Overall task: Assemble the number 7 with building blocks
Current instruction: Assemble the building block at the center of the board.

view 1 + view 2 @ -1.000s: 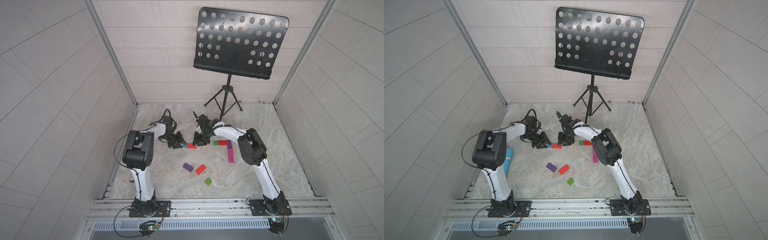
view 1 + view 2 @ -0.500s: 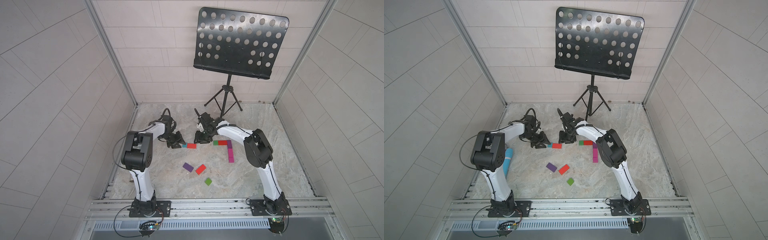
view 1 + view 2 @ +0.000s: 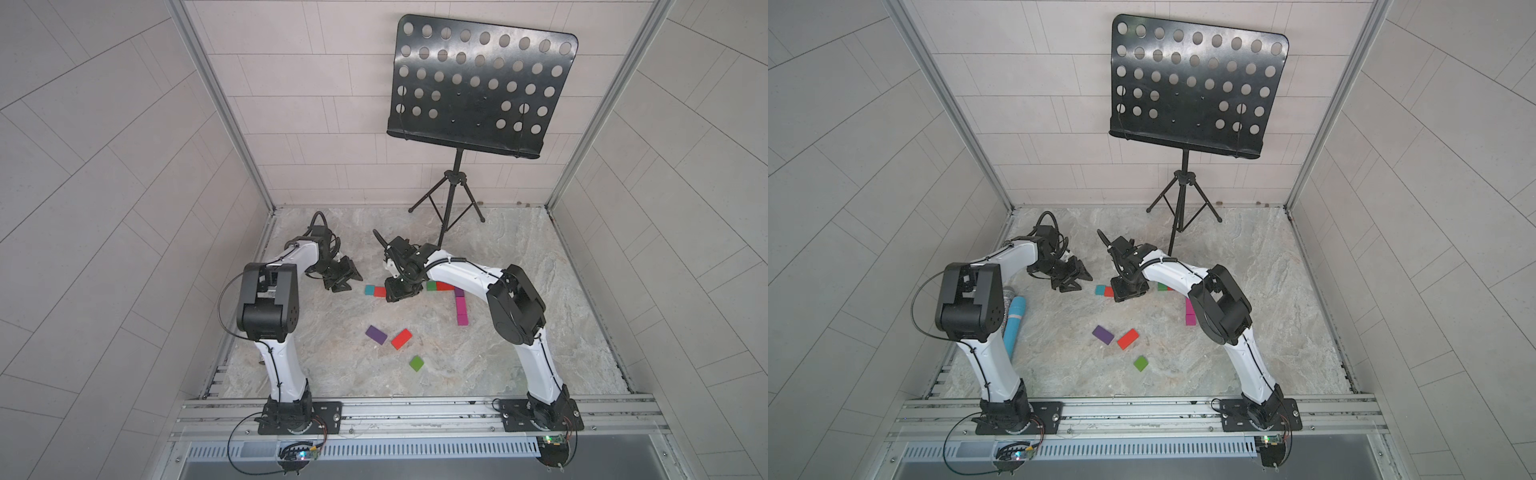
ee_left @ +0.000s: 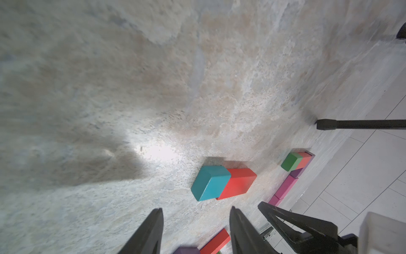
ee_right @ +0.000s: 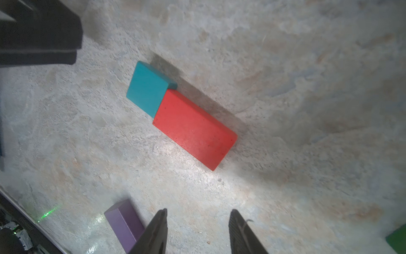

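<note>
Teal and red make up the pair between the two arms: a teal block (image 3: 369,289) touching a red block (image 5: 194,129) end to end. They lie flat on the bench (image 3: 540,332), about midway between its back and front edges and left of centre. The left gripper (image 4: 196,210) hangs just beside the teal end with its jaws parted and nothing between them. In the left wrist view the pair lies ahead of the tips, clear of them. The right gripper (image 5: 198,211) stands over the red end, jaws likewise apart and empty, and both blocks lie ahead of its tips without contact. In both top views it covers part of the red block. The number 7 (image 3: 461,307) lies to the right of the pair; the right arm crosses its bar, so the corner is hard to make out. A purple block (image 3: 376,335), a second red block (image 3: 401,339) and a green block (image 3: 416,363) lie loose toward the front edge. A blue cylinder (image 3: 1016,324) by the left edge is half hidden behind the left arm.
</note>
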### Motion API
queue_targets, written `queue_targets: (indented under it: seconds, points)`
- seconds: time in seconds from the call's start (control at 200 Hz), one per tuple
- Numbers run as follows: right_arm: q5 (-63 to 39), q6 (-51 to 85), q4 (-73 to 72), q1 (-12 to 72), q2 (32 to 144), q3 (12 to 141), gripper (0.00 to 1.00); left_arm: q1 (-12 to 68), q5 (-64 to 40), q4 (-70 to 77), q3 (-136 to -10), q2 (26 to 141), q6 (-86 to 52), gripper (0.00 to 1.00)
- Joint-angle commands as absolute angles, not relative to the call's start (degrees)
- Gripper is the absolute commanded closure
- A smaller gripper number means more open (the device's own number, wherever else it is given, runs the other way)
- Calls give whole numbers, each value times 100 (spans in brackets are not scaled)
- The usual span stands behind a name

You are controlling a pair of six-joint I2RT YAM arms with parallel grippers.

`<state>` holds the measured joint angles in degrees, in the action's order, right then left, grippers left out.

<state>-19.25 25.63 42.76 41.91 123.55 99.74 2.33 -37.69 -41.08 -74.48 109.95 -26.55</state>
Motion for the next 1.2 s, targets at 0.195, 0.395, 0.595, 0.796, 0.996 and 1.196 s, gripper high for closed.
queue_targets:
  seconds: [0.195,0.395,0.595,0.796,0.996,1.196]
  points:
    - [-1530,2544,4675,4230,12904,10544,54,199,-3866,-4180,-7454,10916,-2556,45]
    - [-1559,2516,4695,4254,13006,10661,54,194,-3876,-4148,-7409,10911,-2571,45]
    - [-1566,2529,4702,4280,13111,10712,54,193,-3925,-4122,-7409,10957,-2583,45]
    - [-1501,2628,4751,4279,13282,10877,55,193,-3956,-4096,-7390,10978,-2600,44]
    - [-1535,2707,4764,4280,13450,11055,55,185,-3974,-4096,-7364,10993,-2596,44]
    - [-1496,2672,4803,4276,13494,11074,55,184,-3991,-4097,-7390,11023,-2593,44]
